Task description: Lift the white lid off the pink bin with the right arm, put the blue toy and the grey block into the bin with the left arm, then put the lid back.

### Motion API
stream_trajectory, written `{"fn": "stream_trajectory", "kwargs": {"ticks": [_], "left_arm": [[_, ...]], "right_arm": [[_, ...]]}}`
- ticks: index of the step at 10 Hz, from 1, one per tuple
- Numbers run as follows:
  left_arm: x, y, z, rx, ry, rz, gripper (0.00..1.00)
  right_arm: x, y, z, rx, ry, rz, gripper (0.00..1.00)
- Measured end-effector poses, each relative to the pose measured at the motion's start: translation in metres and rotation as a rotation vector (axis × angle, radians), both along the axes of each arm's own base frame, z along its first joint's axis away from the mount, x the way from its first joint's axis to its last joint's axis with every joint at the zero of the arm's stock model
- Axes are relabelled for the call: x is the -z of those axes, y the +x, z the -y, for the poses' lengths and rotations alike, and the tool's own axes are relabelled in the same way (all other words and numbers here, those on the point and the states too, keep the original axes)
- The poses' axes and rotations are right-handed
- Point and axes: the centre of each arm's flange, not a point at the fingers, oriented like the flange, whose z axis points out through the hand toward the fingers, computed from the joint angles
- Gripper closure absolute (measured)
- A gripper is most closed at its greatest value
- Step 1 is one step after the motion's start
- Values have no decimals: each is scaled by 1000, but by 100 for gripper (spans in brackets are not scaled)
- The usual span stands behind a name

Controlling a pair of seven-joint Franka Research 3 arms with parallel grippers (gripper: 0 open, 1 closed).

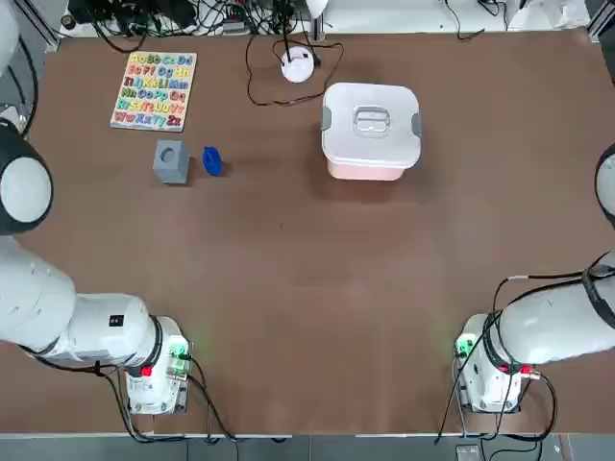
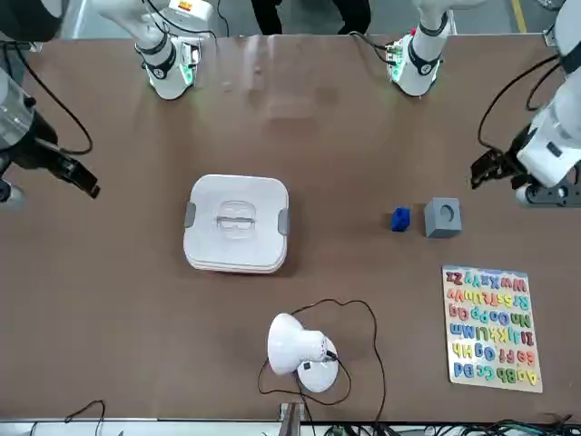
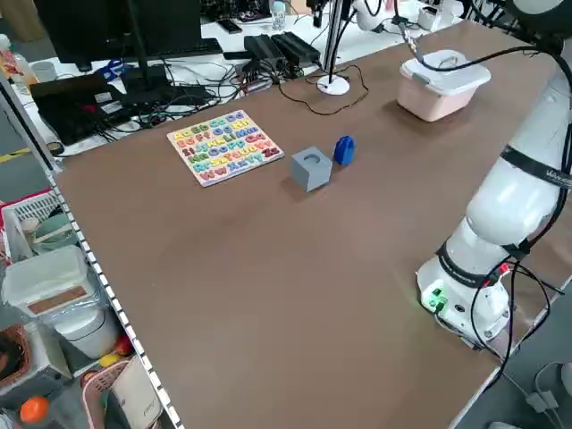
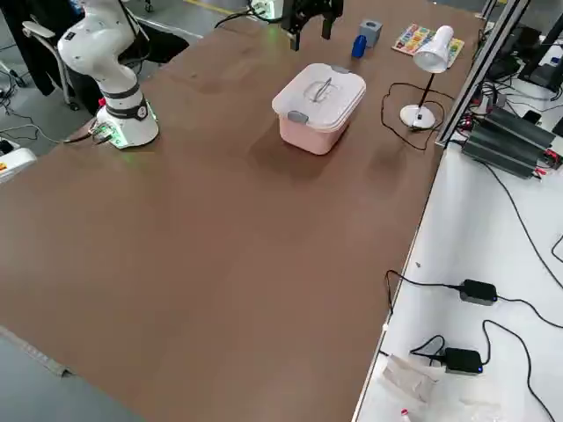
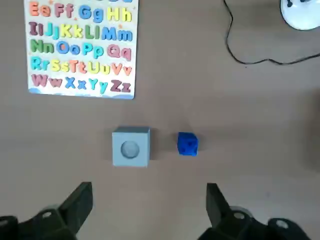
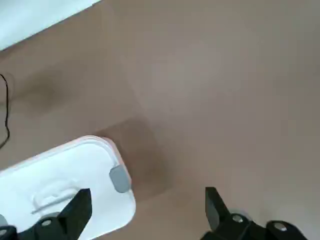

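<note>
– Above the left part of the table, how is the left gripper (image 5: 149, 187) held?

– Wide apart, with nothing gripped. Over the right part, the right gripper (image 6: 148, 192) is likewise held wide and empty, with the bin to its left.

– And what is found on the table, from the near side outward?

– Side by side but apart, two things are seen: the small grey cube with a round hole (image 1: 171, 162), and, just to its right, the small, irregular bright blue toy (image 1: 212, 161). Neither is held.

– What of the bin?

– Well to the right of both, and reaching a little farther out, the pale pink translucent plastic bin (image 1: 366, 173) is seated. It is covered by the square white plastic lid with grey side clips (image 1: 371, 144). Farther out, a white board of coloured letters (image 1: 154, 91) is laid at the left, and a white lamp (image 1: 298, 64) is stood near the far edge.

– How much has been done, then?

– Nothing, it is judged. The lid is to be lifted with the right arm, toy and cube are to be put inside with the left, and the lid is to be replaced.
</note>
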Motion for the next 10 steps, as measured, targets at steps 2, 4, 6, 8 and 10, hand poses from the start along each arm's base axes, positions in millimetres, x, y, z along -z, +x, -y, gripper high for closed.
{"fn": "stream_trajectory", "kwargs": {"ticks": [2, 4, 6, 8, 10], "left_arm": [[45, -10, 22, 30, 4, -19, 0], [92, -26, 55, 30, 7, -30, 0], [143, -41, 58, 27, 11, -45, 2], [192, -59, 60, 38, 7, -29, 3], [240, -80, 56, 41, -7, 24, 3]], "right_arm": [[17, 5, -38, 284, 39, -17, 0], [43, 10, -89, 499, 54, -37, 0], [69, 16, -123, 655, 91, -73, 0], [104, 23, -155, 777, 87, -90, 0], [145, 28, -180, 843, 55, -122, 0]]}}
